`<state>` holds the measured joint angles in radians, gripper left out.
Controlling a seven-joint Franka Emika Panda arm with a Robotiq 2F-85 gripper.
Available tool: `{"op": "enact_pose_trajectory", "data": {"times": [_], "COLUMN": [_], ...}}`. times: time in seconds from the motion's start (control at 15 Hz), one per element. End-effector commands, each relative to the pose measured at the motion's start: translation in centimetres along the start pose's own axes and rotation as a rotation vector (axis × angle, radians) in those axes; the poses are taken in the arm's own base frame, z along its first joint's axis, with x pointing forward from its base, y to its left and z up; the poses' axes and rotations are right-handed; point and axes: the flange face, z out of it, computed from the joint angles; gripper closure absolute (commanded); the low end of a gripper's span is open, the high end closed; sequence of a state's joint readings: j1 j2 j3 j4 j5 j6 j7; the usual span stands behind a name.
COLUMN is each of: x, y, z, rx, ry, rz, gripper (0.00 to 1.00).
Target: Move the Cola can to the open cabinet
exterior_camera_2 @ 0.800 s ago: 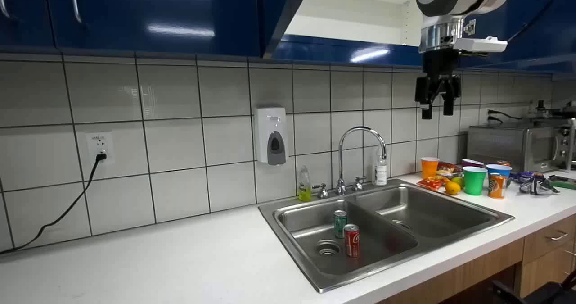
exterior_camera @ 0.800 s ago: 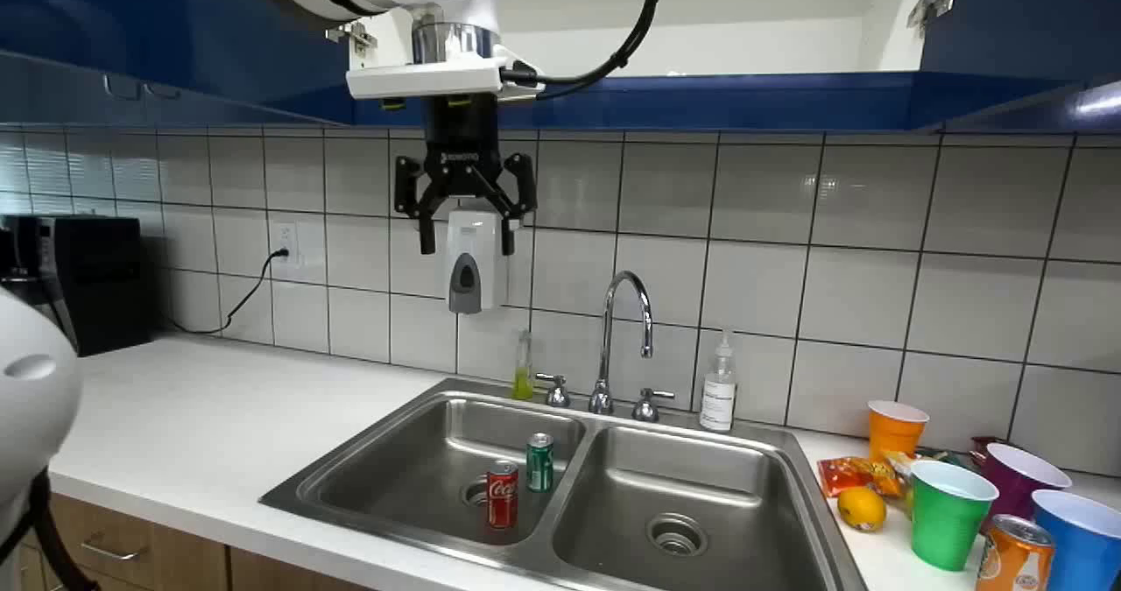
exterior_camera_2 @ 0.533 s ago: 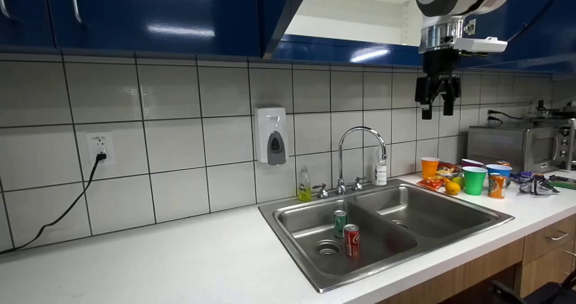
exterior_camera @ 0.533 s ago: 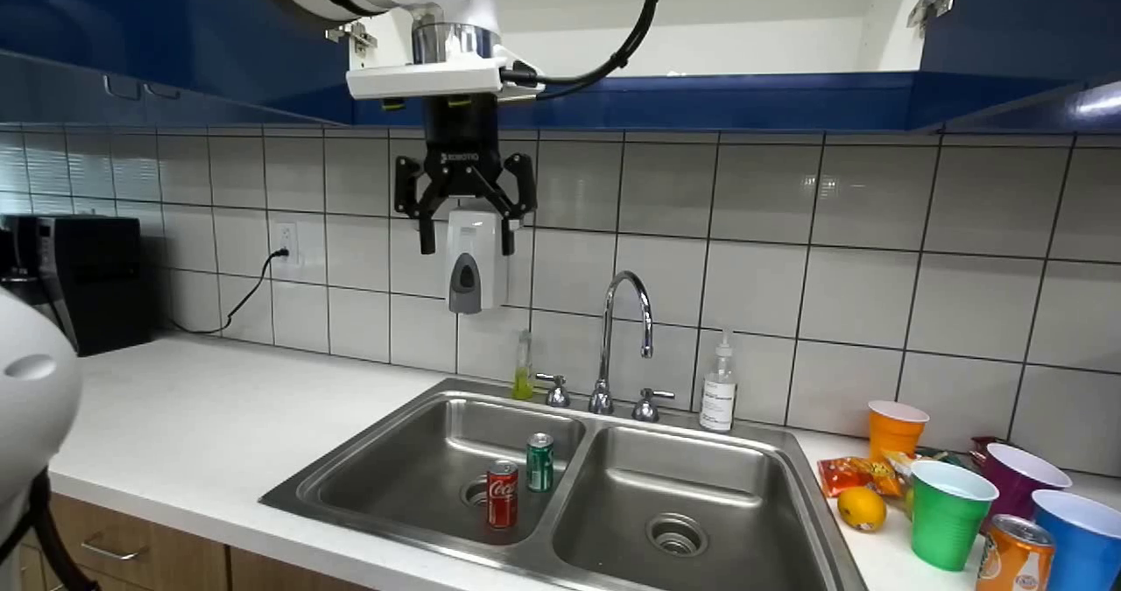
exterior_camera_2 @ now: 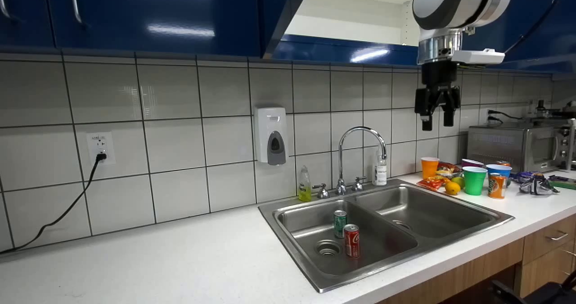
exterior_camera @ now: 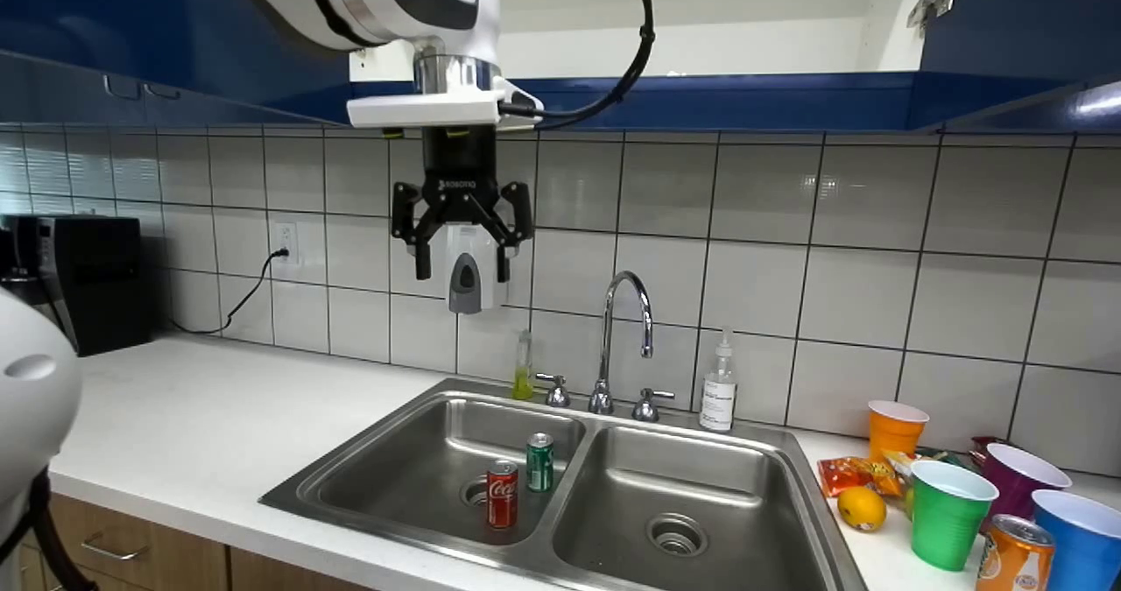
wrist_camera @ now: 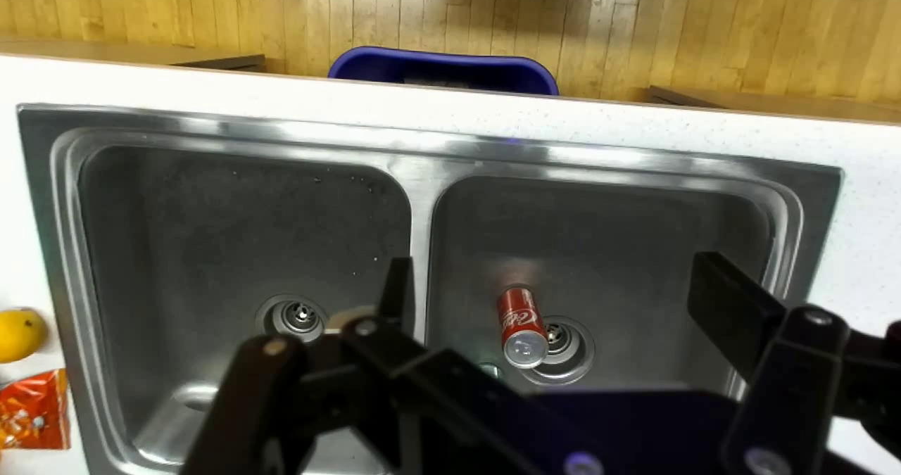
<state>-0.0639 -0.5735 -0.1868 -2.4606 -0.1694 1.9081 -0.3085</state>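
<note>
My gripper (exterior_camera: 462, 267) points downward above the sink (exterior_camera: 420, 486), with its two fingers (exterior_camera: 503, 263) spread wide apart. The Cola can (wrist_camera: 517, 306) stands upright in a sink basin beside the drain (wrist_camera: 569, 350), well below me; the wrist view shows it in the space between my fingers.

A green can (exterior_camera: 540, 462) stands upright just beside it on the wall side, with a narrow gap visible between the two. A steel divider (wrist_camera: 421, 236) bounds the basin on one side. At the back rim, the faucet (exterior_camera: 601, 398) rises between two handles (exterior_camera: 645, 410), with an arched spout.

The open cabinet (exterior_camera: 718, 103) is mounted on the tiled wall (exterior_camera: 762, 284) above the sink. Its blue lower front runs beneath the white opening, and my arm (exterior_camera: 429, 0) hides part of that opening in both exterior views.

A soap dispenser (exterior_camera_2: 270, 130) is fixed to the tiles. A bottle of yellow-green liquid (exterior_camera_2: 304, 192) and a pump bottle (exterior_camera: 718, 398) stand at the back of the sink. The counter (exterior_camera: 884, 558) beside the second basin carries an orange cup (exterior_camera: 894, 433), a green cup (exterior_camera: 948, 521), a blue cup (exterior_camera: 1083, 538), an orange can (exterior_camera: 1014, 558) and a yellow fruit (exterior_camera: 862, 509)
</note>
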Motion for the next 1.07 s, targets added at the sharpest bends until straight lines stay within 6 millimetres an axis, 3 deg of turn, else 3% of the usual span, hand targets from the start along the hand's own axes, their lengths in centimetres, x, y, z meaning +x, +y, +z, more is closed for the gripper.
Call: {"op": "enact_pose_trajectory", "data": {"times": [0.0, 0.27, 1.0], "x": [1.2, 2.4, 4.5], "y": [-0.3, -0.8, -1.5], "z": [3.8, 8.1, 17.3], "rx": [-0.005, -0.005, -0.013], "ry": [-0.029, -0.054, -0.025], "rz": [0.016, 0.014, -0.004], "gripper": [0.0, 0.0, 0.0]}}
